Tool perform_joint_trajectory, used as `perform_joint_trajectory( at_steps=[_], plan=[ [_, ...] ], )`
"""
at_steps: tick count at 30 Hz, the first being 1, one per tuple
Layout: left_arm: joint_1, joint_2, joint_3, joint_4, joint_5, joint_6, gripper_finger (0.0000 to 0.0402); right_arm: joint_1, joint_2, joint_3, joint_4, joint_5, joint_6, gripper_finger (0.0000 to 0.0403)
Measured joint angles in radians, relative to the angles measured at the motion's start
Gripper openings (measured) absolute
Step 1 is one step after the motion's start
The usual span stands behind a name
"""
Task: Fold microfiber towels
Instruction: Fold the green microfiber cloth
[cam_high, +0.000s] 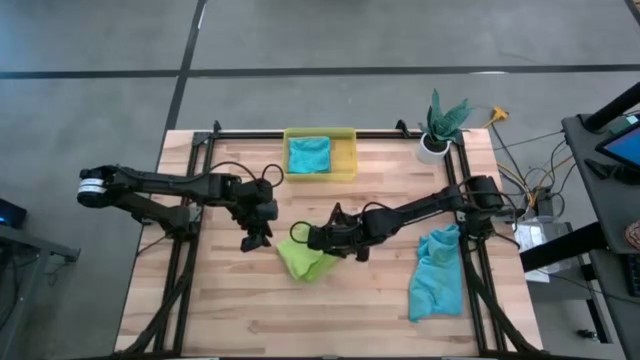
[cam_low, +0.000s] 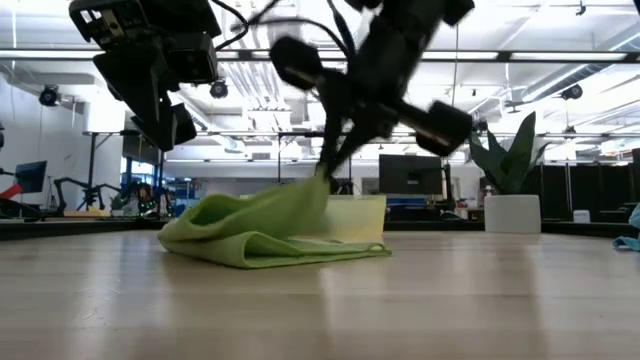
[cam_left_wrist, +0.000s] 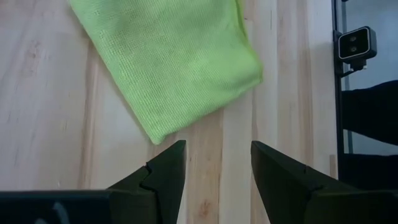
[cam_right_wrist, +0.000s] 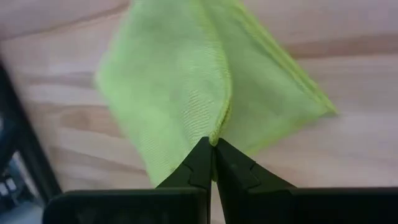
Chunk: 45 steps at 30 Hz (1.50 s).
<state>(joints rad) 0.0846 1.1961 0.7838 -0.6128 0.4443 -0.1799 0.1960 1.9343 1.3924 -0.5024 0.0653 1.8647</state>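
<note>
The lime green towel (cam_high: 305, 260) lies folded on the table's middle; its far edge is raised. It also shows in the low view (cam_low: 270, 235), the left wrist view (cam_left_wrist: 168, 62) and the right wrist view (cam_right_wrist: 186, 93). My right gripper (cam_high: 300, 236) is shut on it. My left gripper (cam_high: 254, 242) is open and empty, above the table just left of the towel. A teal towel (cam_high: 438, 275) lies crumpled at the table's right edge. Another teal towel (cam_high: 309, 154) lies in the yellow bin (cam_high: 348, 150). The grey towel is out of view. My right gripper pinches a raised edge of the green towel (cam_right_wrist: 219, 127) between its two fingertips, slanting down from the table's right. The pinched part (cam_low: 315, 190) is lifted and drawn up to the fingers; the rest of the towel lies folded on the table.
A potted plant (cam_high: 440, 125) stands at the far right corner. The yellow bin stands at the far edge's middle. Bare wood (cam_high: 250, 320) lies near the front edge and at the left.
</note>
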Motion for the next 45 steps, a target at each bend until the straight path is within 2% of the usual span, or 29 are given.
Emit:
perform_joint_trajectory(
  at_steps=[5,9,12,19,29,39,45],
  plan=[
    [0.000,0.000,0.000,0.000,0.015,-0.001,0.0166,-0.010,-0.012,0.099,-0.051,0.059,-0.130,0.0009],
    [0.000,0.000,0.000,0.000,0.015,-0.001,0.0166,-0.024,-0.013,0.136,-0.189,0.059,-0.138,0.0009],
    [0.000,0.000,0.000,0.000,0.015,-0.001,0.0166,-0.039,-0.013,0.129,-0.240,0.009,-0.153,0.0009],
    [0.000,0.000,0.000,0.001,0.015,-0.006,0.0166,-0.066,-0.003,0.077,-0.178,-0.067,-0.185,0.0009],
    [0.000,0.000,0.000,0.002,0.015,-0.024,0.0166,-0.095,-0.017,0.097,-0.046,-0.081,-0.156,0.0009],
    [0.000,0.000,0.000,0.005,0.015,-0.024,0.0166,-0.099,-0.025,0.104,-0.017,-0.092,-0.136,0.0009],
    [0.000,0.000,0.000,0.004,0.015,-0.024,0.0166,-0.099,-0.019,0.064,-0.041,-0.126,-0.133,0.0009]
  ],
)
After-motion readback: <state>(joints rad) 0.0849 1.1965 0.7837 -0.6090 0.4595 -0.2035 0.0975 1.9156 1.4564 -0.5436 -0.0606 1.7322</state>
